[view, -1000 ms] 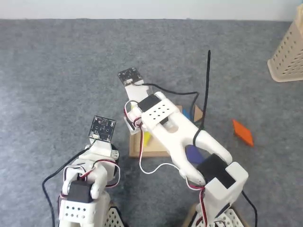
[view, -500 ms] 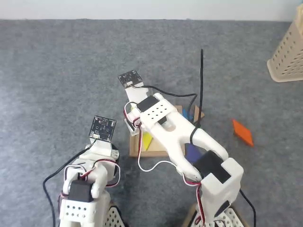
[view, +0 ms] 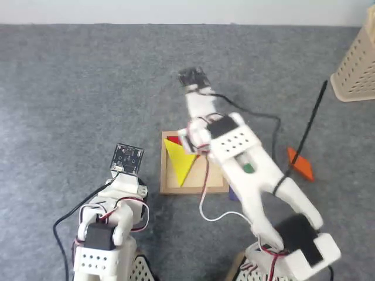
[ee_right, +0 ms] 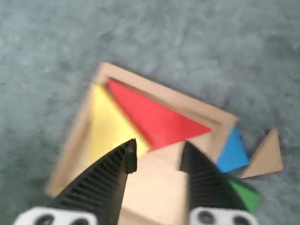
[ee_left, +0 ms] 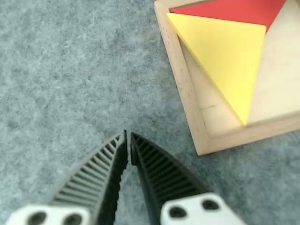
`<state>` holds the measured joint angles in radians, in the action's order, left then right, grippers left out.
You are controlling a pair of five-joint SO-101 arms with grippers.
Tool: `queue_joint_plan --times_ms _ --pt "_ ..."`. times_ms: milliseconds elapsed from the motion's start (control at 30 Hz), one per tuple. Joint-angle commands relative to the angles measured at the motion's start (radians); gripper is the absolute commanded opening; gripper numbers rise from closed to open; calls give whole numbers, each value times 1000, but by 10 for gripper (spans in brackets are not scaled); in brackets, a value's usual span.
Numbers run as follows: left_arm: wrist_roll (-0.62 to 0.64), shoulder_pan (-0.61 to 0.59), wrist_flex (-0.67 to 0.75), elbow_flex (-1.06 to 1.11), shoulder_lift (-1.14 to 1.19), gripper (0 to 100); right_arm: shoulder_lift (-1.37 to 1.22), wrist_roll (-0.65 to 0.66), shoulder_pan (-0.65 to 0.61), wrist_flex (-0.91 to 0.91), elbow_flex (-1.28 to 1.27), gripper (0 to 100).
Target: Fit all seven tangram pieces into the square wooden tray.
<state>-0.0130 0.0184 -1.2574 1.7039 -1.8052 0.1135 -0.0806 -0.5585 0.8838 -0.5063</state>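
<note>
The square wooden tray (view: 167,188) lies at mid table with a yellow triangle (view: 180,164) and a red triangle (view: 173,140) inside it. In the right wrist view my right gripper (ee_right: 157,154) hangs open above the tray (ee_right: 161,93), over the red triangle (ee_right: 154,119) and next to the yellow one (ee_right: 105,124). Outside the tray's far corner lie a blue piece (ee_right: 233,150), a tan triangle (ee_right: 265,154) and a green piece (ee_right: 243,194). An orange piece (view: 301,164) rests on the carpet to the right. My left gripper (ee_left: 127,136) is shut over bare carpet beside the tray's corner (ee_left: 199,140).
A perforated beige basket (view: 357,58) stands at the back right edge. A dark blue piece (view: 232,193) peeks out from under the right arm by the tray's near right corner. Grey carpet covers the whole table, open on the left and at the back.
The right arm has swung to the right and stretched farther back, uncovering the yellow and red triangles in the tray. The left arm has kept still.
</note>
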Motion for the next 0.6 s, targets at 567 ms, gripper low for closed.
queue_joint_plan --times_ms 567 --pt "6 -2 -6 -19 -21 12 -59 81 -25 -277 -95 22"
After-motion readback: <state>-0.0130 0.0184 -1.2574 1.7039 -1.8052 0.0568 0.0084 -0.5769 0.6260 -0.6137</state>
